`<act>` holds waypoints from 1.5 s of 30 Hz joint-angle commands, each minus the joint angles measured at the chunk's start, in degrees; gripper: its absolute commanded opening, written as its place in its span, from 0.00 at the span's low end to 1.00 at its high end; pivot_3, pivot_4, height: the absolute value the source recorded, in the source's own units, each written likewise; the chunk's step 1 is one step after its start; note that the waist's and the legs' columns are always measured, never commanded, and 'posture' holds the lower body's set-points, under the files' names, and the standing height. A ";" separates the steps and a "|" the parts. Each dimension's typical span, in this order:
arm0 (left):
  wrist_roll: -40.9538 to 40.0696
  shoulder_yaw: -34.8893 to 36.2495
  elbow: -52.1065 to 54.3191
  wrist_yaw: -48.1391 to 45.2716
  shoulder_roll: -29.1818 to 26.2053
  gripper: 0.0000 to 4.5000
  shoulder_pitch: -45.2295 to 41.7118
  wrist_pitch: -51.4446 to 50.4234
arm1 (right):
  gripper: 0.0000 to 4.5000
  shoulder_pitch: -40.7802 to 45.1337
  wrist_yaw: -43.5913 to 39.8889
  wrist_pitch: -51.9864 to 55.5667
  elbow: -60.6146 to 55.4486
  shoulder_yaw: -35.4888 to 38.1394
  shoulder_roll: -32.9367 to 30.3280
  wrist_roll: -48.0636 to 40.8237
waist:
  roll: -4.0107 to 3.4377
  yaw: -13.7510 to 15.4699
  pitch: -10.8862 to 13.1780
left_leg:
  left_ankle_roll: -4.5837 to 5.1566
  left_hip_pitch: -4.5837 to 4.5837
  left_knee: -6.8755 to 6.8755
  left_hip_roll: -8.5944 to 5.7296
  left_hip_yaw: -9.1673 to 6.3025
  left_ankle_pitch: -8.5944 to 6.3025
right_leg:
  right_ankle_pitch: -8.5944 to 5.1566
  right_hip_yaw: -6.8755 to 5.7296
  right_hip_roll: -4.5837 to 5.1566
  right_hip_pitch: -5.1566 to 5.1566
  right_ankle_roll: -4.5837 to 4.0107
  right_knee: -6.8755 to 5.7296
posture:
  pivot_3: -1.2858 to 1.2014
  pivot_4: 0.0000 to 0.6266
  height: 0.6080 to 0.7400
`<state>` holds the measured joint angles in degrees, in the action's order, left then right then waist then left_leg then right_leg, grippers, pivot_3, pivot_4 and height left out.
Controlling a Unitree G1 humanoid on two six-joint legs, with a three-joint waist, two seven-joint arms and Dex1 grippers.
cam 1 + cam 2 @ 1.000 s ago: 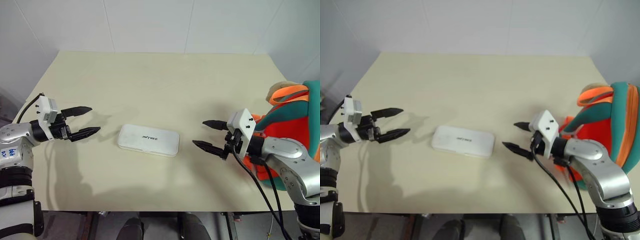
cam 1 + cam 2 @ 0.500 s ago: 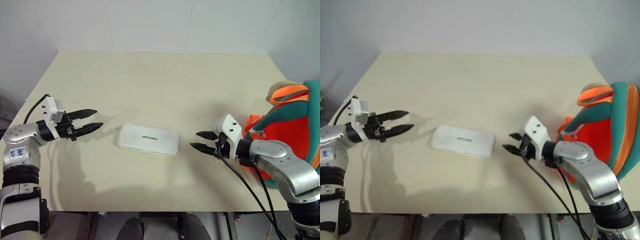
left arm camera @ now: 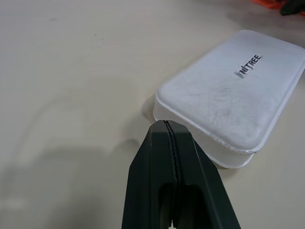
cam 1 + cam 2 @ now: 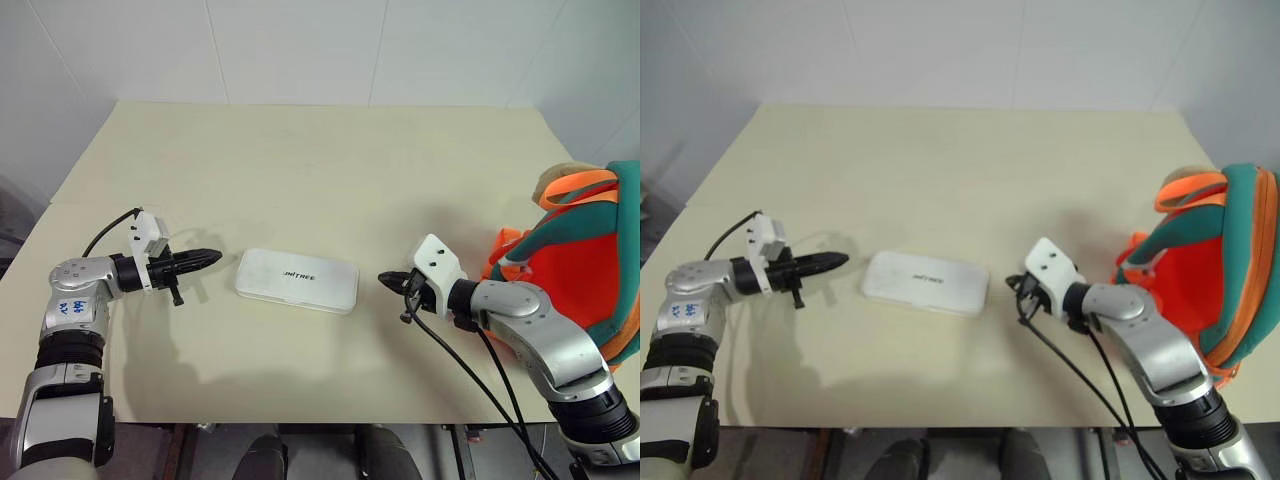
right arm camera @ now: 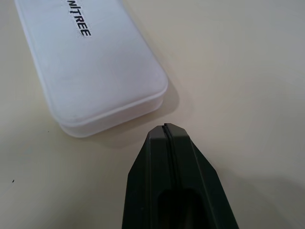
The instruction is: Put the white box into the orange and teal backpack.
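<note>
The flat white rounded plastic box (image 4: 297, 280) lies at frame centre, the soft orange and teal backpack (image 4: 585, 280) at right edge. Left gripper (image 4: 212, 256) and right gripper (image 4: 385, 279), both closed and empty, flank it; the approach step seems in hand, and next they probably must squeeze its ends.

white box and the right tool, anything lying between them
Nothing: only a bare strip of table separates the box from the right tool, seen in the left eye and right wrist views.
</note>
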<state>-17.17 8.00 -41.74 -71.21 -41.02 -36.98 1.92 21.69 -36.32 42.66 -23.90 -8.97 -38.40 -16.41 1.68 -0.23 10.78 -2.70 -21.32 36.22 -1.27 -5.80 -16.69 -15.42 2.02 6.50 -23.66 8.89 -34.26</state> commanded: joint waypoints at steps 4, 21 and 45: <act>1.42 -1.78 -2.57 -2.13 1.06 0.00 -2.33 -1.75 | 0.03 0.37 0.18 -0.56 -0.67 -1.49 0.76 2.16 | 0.00 -0.01 0.00 | 0.00 0.01 0.03 -0.01 0.00 0.00 | 0.00 0.00 0.00 0.01 0.00 -0.03 | 0.52 0.24 1.00; 3.14 -4.69 -1.26 -4.34 1.74 0.00 -3.41 -6.07 | 0.03 1.67 -1.38 -1.24 2.71 -6.74 3.53 5.65 | 0.00 -0.13 0.00 | 0.00 0.01 0.03 -0.01 0.00 0.00 | 0.00 0.00 -0.01 0.00 0.00 -0.05 | 0.52 0.24 1.00; 0.96 -7.32 23.37 -7.05 -1.22 0.00 8.50 -20.18 | 0.03 3.07 -10.19 1.42 -0.42 -9.13 2.22 4.62 | 0.00 -0.05 0.00 | 0.00 0.01 0.01 0.00 0.00 0.00 | 0.00 0.00 0.01 0.00 0.00 -0.01 | 0.52 0.24 1.00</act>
<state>-14.36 2.09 -21.70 -76.55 -42.59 -28.89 -17.55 24.98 -44.51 44.09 -20.22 -16.78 -36.87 -9.38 1.68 -0.27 10.78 -2.70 -21.31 36.21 -1.27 -5.80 -16.70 -15.42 2.03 6.51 -23.66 8.88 -34.27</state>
